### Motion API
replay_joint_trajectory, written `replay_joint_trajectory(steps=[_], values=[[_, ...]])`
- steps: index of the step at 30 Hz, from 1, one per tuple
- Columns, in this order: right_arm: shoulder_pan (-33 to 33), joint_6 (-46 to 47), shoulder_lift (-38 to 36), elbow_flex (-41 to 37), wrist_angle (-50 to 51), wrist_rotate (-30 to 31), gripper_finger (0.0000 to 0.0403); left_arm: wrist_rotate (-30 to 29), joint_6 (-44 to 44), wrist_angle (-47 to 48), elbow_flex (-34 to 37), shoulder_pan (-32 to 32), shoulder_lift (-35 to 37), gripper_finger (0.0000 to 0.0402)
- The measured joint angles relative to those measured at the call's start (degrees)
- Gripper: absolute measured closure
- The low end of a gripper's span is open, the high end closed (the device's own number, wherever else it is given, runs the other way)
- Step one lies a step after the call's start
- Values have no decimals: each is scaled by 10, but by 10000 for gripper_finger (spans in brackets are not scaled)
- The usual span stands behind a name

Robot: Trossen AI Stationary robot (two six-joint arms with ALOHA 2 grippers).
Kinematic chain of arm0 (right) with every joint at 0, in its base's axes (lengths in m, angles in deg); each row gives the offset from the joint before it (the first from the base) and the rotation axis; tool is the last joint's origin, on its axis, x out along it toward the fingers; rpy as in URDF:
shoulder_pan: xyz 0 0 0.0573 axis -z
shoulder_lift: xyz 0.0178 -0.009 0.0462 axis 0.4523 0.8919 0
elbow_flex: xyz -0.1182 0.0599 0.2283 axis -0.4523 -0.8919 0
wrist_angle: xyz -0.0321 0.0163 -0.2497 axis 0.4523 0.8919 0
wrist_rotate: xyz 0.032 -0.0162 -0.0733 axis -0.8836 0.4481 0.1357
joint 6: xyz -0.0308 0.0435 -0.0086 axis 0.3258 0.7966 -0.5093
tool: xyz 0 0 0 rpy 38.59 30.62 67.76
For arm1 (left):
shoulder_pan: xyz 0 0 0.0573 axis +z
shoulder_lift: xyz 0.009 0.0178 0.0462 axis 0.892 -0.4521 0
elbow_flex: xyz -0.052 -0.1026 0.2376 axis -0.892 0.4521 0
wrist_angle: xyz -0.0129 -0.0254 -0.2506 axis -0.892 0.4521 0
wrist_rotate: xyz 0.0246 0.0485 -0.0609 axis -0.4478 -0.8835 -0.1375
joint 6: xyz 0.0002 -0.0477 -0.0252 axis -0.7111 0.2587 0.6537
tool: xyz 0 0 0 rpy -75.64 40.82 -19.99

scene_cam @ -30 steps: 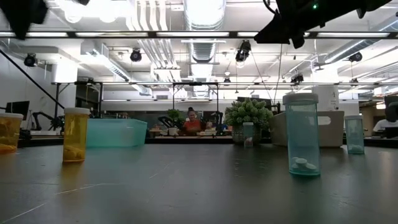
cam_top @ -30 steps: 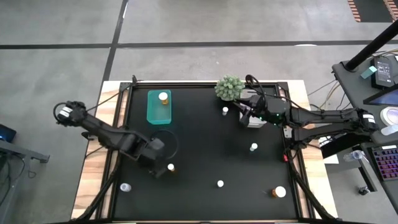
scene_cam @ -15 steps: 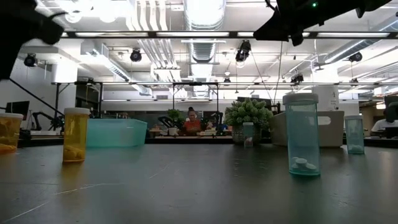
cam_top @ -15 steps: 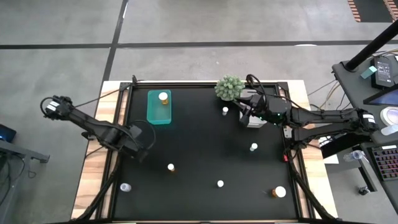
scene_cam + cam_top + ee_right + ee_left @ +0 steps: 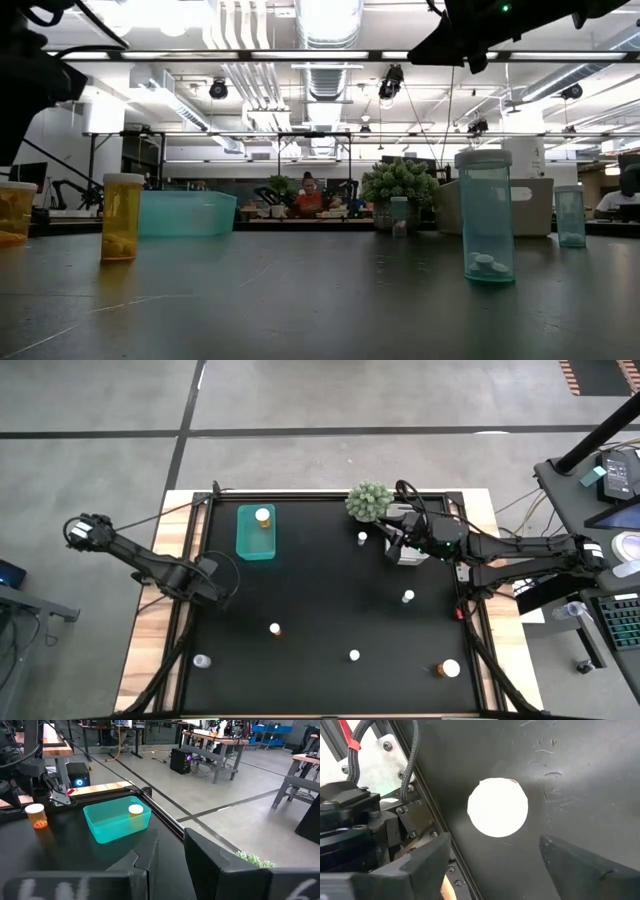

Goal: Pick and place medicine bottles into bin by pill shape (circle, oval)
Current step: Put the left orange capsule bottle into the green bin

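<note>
Left gripper [image 5: 222,582]: fingers apart, empty, table's 9 o'clock edge
Right gripper [image 5: 392,547]: fingers nearly together, empty, 1 o'clock; beside plant [image 5: 369,501]
Teal bin [image 5: 256,532]: 11 o'clock; one bottle [image 5: 263,516] inside

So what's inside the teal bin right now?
The teal bin holds one medicine bottle, white cap up, at its far end. The rest of its floor looks bare from above. The pills inside the bottle cannot be seen.
</note>
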Motion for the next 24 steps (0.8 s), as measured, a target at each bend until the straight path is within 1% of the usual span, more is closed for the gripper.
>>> replay_joint_trajectory(steps=[3, 9, 16, 24], values=[[0, 0, 0, 0, 0, 0, 322, -12, 12, -1, 2, 1, -5, 87], [0, 0, 0, 0, 0, 0, 325, -41, 19, -6, -1, 11, -33, 82], [0, 0, 0, 0, 3, 0, 319, -43, 16, -7, -1, 30, -64, 82], [0, -4, 0, -1, 5, 0, 327, -42, 14, -7, -1, 45, -98, 82]])
